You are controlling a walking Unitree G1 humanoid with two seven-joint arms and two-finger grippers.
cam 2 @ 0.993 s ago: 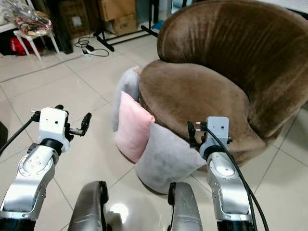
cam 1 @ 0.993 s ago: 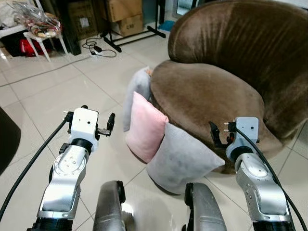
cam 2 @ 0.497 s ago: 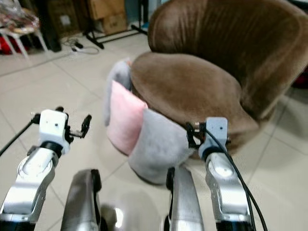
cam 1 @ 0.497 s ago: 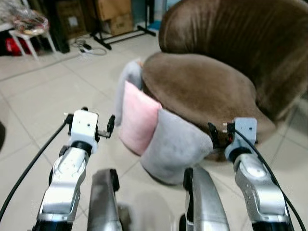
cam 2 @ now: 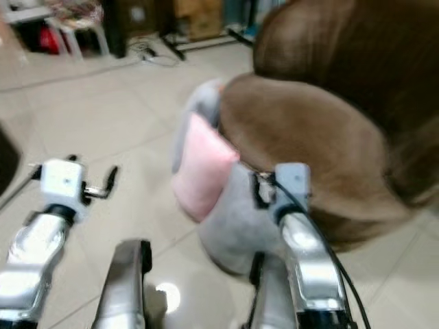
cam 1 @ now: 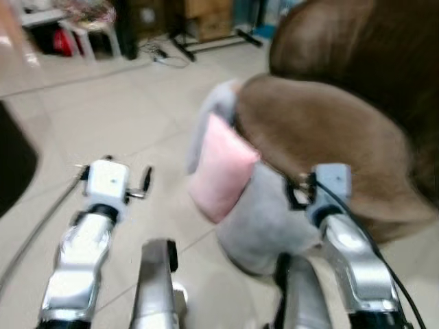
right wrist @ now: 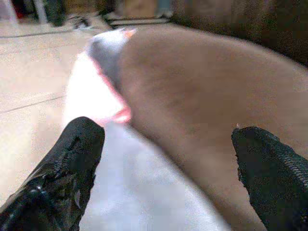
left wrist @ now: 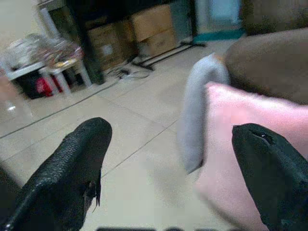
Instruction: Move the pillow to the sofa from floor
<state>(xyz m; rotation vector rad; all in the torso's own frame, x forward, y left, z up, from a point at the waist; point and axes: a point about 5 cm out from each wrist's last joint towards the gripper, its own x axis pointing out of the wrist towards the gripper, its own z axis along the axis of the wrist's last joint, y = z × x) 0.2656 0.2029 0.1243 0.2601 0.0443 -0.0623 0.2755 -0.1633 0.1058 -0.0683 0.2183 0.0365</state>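
Both claws, left gripper [cam 1: 140, 186] and right gripper [cam 1: 295, 194], are wide open and empty. Step closer, then squeeze the grey pillow [cam 1: 264, 223] at 12 o'clock.

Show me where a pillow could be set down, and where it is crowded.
The brown velvet sofa's seat cushion is bare in front of its backrest. Crowded: the sofa's front edge, where the pink pillow leans between two grey pillows.
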